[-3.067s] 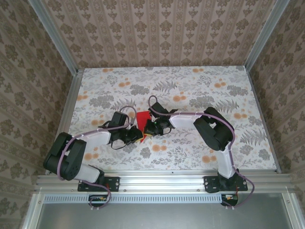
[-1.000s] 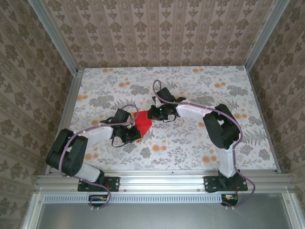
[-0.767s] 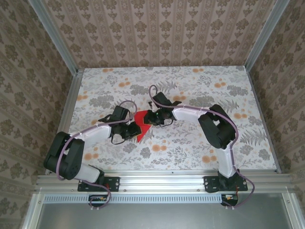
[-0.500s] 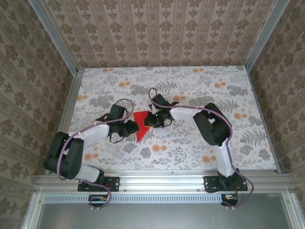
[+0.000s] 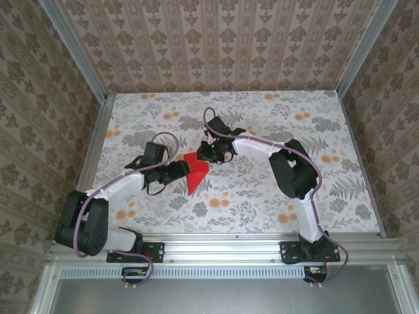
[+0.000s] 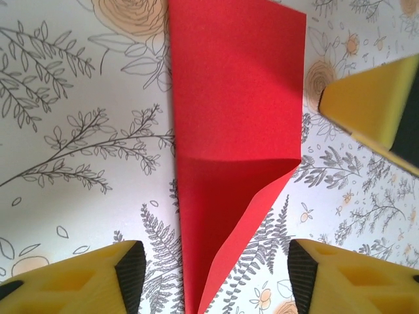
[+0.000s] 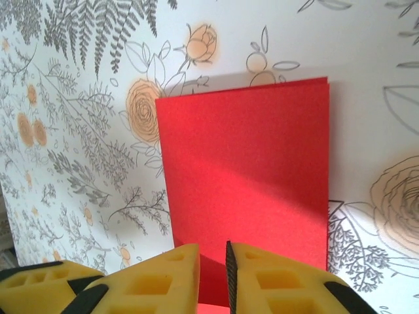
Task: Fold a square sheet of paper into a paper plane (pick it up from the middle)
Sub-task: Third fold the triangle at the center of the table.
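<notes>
1. The red paper (image 5: pixel 194 173) lies flat on the flowered tabletop (image 5: pixel 275 196), near the centre of the overhead frame. It is already part-folded, a rectangle narrowing to a point toward the lower edge.
2. The left hand (image 6: pixel 216 278) is open and straddles the pointed end in its wrist view without touching it, so the paper rests on its own creases.
3. The right hand (image 7: pixel 213 271) is all but closed over the paper's upper end. We judge it moves above the sheet, neither pinning it nor nipping a layer.
4. We judge the folding is about midway, and the next crease needs a flap lifted.
</notes>
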### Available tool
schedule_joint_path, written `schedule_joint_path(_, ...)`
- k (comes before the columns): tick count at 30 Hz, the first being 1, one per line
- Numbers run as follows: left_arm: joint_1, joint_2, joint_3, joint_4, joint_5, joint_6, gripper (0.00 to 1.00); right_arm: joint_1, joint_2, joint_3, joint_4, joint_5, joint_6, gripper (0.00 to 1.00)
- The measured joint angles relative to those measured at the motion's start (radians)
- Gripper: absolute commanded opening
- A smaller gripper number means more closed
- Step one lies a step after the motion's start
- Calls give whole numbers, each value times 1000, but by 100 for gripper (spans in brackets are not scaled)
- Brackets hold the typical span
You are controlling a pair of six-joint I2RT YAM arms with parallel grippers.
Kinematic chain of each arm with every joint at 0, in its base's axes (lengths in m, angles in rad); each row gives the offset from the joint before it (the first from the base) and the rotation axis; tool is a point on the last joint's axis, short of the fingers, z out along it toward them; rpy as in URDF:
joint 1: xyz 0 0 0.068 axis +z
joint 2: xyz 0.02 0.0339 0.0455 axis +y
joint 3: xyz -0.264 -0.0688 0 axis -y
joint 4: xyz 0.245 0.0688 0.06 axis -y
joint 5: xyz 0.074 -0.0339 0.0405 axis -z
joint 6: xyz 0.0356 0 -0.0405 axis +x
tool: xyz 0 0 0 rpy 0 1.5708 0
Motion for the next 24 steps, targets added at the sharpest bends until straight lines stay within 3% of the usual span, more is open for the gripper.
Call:
schedule_joint_path(7,0,-24,-16,-25,-8,9,69,0,-9,-1,-55,61,-19,44)
schedule_joint_path(15,-21,-25,-9,-95,-44,33,75,-4,-146,-87,-48,115,-29,71)
schedule_joint_path(24,-76,-21,45,-158,-87,43,75,-16,-251,-255,61,133,-26,77)
